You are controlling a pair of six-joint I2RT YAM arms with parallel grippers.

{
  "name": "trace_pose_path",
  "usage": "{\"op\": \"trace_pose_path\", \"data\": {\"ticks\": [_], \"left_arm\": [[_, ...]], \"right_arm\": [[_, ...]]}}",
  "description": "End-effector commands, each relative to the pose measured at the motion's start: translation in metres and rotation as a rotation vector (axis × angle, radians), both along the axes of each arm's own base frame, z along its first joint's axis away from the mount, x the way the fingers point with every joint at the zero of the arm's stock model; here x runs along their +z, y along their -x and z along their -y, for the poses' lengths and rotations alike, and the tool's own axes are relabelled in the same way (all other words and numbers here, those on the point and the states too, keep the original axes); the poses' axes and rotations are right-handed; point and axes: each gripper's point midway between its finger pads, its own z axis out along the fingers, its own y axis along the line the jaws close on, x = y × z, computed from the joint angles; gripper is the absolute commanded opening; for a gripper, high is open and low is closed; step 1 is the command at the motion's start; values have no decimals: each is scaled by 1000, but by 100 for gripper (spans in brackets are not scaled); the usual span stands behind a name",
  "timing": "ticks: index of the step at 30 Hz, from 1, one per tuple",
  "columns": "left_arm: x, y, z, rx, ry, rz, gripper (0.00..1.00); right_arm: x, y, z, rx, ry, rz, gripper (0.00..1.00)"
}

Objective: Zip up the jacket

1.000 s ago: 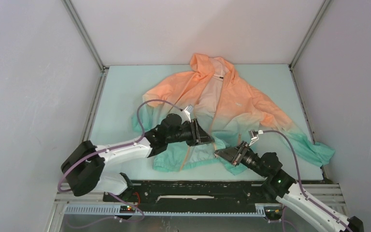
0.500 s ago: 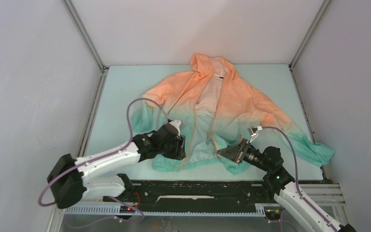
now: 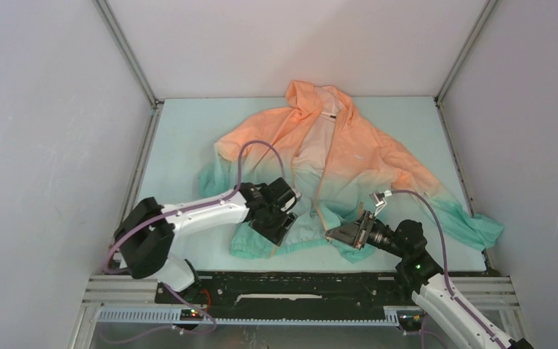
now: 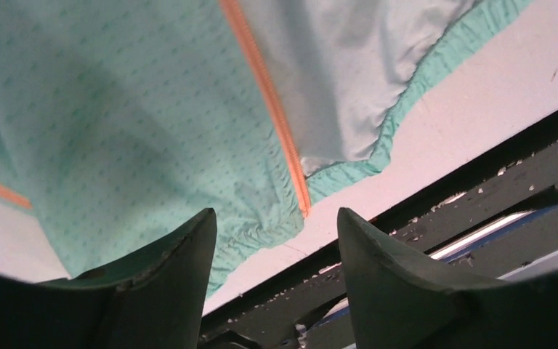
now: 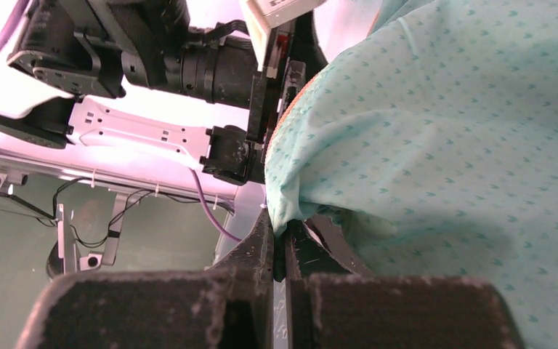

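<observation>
Jacket (image 3: 334, 156) lies unzipped, flat on the desk (image 3: 182, 138), hood at the far side. Left gripper (image 4: 276, 240), jaws apart and empty, has swung back over the left hem by the orange zipper (image 4: 272, 116) since a second ago. Right gripper (image 5: 280, 240) stays clamped on the right hem, so gripping the left hem by the zipper end is likely next.
</observation>
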Motion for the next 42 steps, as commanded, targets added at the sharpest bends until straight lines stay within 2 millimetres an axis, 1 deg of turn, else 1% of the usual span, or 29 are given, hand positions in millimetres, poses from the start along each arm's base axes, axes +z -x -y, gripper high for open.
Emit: {"op": "trace_pose_path", "data": {"ticks": [1, 4, 7, 10, 12, 16, 19, 22, 24, 26, 27, 30, 32, 35, 38, 41, 42], "left_arm": [[4, 12, 5, -222, -24, -146, 68], [0, 3, 0, -247, -60, -191, 69], [0, -5, 6, -265, -80, -211, 65], [-8, -10, 8, -265, -122, -239, 60], [-13, -10, 9, -258, -133, -253, 57], [-19, -12, 8, -220, -157, -251, 57], [-24, -16, 3, -186, -198, -225, 57], [-33, -18, 0, -157, -224, -212, 51], [-39, -16, 1, -144, -234, -212, 50], [-45, -14, 4, -123, -231, -202, 50], [-48, -14, 3, -115, -239, -196, 51], [-54, -14, 2, -81, -250, -173, 60], [-56, -13, 1, -68, -252, -170, 63], [-55, -20, -6, -40, -296, -120, 62], [-54, -25, -10, -2, -327, -74, 58], [-55, -27, -8, 36, -313, -39, 57], [-56, -28, -7, 38, -308, -33, 55]], "right_arm": [[-53, 17, 3, 54, 56, -71, 0], [-54, 20, 3, 71, 57, -72, 0], [-56, 23, 3, 85, 66, -77, 0], [-57, 24, 3, 90, 71, -79, 0], [-57, 24, 3, 90, 70, -79, 0], [-57, 23, 3, 85, 70, -76, 0], [-57, 22, 4, 79, 69, -70, 0], [-56, 21, 4, 78, 68, -72, 0], [-58, 22, 4, 78, 72, -75, 0], [-58, 22, 5, 80, 75, -78, 0], [-59, 22, 5, 80, 76, -80, 0], [-60, 22, 5, 77, 80, -83, 0], [-61, 21, 5, 74, 81, -85, 0], [-60, 21, 5, 73, 80, -87, 0], [-60, 21, 5, 71, 80, -90, 0], [-60, 20, 5, 68, 79, -90, 0], [-60, 21, 5, 69, 79, -91, 0]]}}
